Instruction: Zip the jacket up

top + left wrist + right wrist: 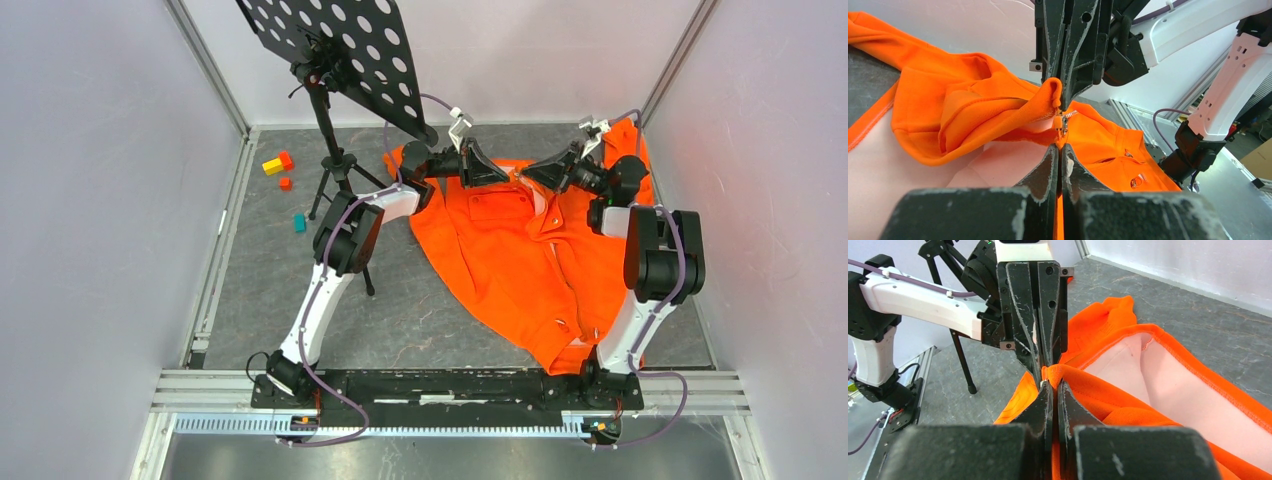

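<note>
Orange jacket (520, 260) lies on the tabletop (400, 320), collar (565, 355) nearest, hem (998, 107) farthest. At that hem the left gripper (1060, 150) and right gripper (1052, 386) meet nose to nose, each clamped shut on cloth, the zipper pull (1064, 122) just ahead of the left tips. Likely risk: with loose cloth pinched rather than the pull, a tug would bunch the hem or slip off, jamming the zip.

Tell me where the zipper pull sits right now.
In the left wrist view the zipper pull sits mid-frame at the jacket hem, between the left hand below and the right hand above.
</note>
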Tool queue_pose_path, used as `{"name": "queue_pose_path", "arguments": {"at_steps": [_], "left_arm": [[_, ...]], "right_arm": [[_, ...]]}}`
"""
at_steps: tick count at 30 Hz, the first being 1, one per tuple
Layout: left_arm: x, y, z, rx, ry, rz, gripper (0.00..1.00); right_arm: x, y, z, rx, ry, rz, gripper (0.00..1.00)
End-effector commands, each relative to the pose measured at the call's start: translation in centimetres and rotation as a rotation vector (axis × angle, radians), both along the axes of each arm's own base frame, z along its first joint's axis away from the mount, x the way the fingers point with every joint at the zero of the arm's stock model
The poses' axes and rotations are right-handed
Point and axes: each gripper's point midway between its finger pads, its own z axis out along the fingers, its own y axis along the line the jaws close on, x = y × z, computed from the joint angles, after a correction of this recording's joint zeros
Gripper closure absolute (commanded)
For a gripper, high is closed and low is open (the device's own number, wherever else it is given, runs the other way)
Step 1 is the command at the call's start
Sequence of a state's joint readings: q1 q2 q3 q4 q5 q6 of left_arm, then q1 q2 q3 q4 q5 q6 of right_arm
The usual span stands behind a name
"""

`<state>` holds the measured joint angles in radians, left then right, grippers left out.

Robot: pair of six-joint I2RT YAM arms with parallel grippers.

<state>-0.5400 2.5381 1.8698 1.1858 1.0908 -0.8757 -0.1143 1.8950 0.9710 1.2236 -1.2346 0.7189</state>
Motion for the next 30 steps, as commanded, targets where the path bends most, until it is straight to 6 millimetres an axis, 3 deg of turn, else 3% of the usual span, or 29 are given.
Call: {"name": "queue_pose_path", "arguments": {"at_steps": [1, 4, 6, 12, 19, 30], "left_arm": [[-0.4, -0.2, 0.9, -0.026, -0.048, -0.030, 0.98], [-0.4, -0.2, 0.8, -0.023, -0.049, -0.034, 0.98], [-0.4, -0.2, 0.8, -0.023, -0.048, -0.035, 0.98], [-0.6, -0.1, 1.1, -0.027, -0.053, -0.050, 0.98], [-0.6, 0.0, 0.7, -0.017, -0.072, -0.059, 0.98], [-0.3, -0.1, 0.4, 0.002, -0.124, -0.057, 0.98]], "right_arm": [[-0.5, 0.4, 0.6, -0.009, -0.048, 0.022, 1.00], [1.3, -0.3, -2.4, -0.169, -0.004, -0.054, 1.00], [1.7, -0.1, -3.1, -0.245, -0.004, -0.042, 1.00], [1.4, 0.5, -2.1, -0.193, -0.014, -0.031, 1.00], [0.6, -0.9, -0.8, -0.171, -0.022, -0.054, 1.00], [-0.6, 0.0, -0.5, -0.186, -0.047, 0.009, 1.00]]}}
